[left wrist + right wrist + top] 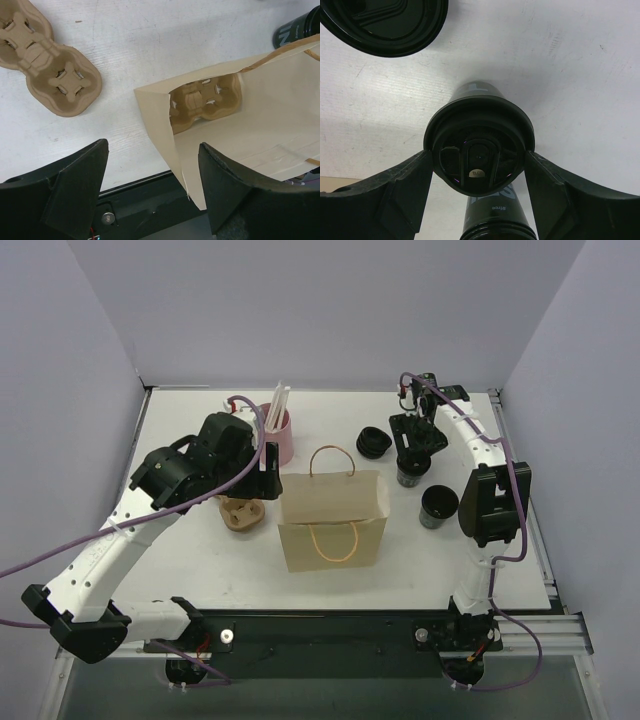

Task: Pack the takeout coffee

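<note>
A brown paper bag (332, 520) stands upright mid-table, its mouth facing up. A cardboard cup carrier (205, 102) sits inside it. My left gripper (152, 180) is open, and the bag's mouth edge (187, 180) stands between its fingers near the right one. A second carrier (47, 60) lies on the table beside the bag. My right gripper (479, 165) is shut on a black lid (479, 145), both fingers against its rim. A dark coffee cup (492, 215) stands right under the lid. Another dark cup (438, 505) stands right of the bag.
More black lids (373, 443) lie behind the bag, one of them at the top left of the right wrist view (382, 25). A pink holder with straws (280, 435) stands at the back left. The table's near edge (135, 185) runs just under my left gripper.
</note>
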Tool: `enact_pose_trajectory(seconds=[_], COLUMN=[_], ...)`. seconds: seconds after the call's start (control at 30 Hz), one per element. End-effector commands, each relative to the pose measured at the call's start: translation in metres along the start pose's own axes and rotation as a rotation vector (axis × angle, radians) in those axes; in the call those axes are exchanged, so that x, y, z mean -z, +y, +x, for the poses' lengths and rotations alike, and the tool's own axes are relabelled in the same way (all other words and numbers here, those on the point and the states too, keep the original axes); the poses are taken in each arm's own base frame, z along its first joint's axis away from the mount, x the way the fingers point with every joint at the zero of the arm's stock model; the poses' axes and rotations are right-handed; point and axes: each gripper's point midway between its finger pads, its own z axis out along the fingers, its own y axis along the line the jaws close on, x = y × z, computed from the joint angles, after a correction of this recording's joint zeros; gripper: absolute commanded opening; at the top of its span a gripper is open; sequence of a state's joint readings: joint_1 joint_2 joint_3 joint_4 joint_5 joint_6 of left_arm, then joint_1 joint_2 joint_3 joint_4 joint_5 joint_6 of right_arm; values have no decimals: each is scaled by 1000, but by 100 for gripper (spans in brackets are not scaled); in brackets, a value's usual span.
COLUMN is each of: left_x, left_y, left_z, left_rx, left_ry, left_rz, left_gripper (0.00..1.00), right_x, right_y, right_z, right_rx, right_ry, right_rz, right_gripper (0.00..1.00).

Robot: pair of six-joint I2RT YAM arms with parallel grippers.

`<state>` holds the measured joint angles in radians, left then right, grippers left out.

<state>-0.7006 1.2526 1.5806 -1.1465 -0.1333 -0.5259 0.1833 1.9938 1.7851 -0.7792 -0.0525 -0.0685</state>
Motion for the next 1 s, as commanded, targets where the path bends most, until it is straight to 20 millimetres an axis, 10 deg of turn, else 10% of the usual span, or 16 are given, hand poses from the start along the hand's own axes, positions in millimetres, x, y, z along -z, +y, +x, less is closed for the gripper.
enact_pose_trajectory(seconds=[0.0,0.77,0.97], left_x=[2,-32,-39], left_y=[-10,-1,8], left_z=[-16,-10,-2], left_rx=[0,-42,-96], left_ry=[-41,0,8], left_rz=[40,-40,-57], left_gripper=[80,60,14], right_x=[8,66,111], right_y=[-9,-6,-5], right_z=[17,14,10], right_rx=[-5,-120,-128], right_ry=[62,-33,-125], right_rz=[74,73,75], right_gripper=[63,51,49])
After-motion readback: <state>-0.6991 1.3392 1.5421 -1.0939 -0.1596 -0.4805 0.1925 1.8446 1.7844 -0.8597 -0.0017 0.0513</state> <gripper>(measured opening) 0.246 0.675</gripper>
